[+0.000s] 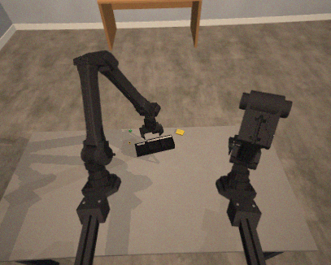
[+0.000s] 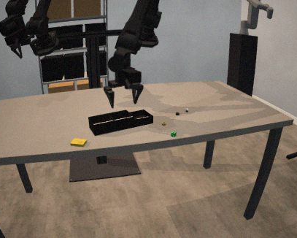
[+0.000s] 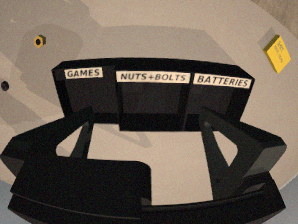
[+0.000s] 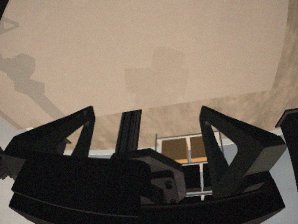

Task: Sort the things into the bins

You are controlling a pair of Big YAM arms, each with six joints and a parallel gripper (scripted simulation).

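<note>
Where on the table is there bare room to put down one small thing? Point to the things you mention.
Room: between the yellow pad [image 1: 180, 132] [image 2: 79, 142] [image 3: 278, 54] and the table's nearby corner, exterior view. Crowded: beside the GAMES bin, with brass nut [image 2: 163, 123] [image 3: 39, 41] and green cube [image 1: 130, 131] [image 2: 174, 134].

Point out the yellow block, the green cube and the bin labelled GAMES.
yellow block [image 1: 180, 132] [image 2: 79, 142] [image 3: 278, 54]: top, exterior and left wrist views, upper face
green cube [image 2: 174, 134]: exterior view, middle
GAMES bin [image 3: 83, 73]: left wrist view, label
</note>
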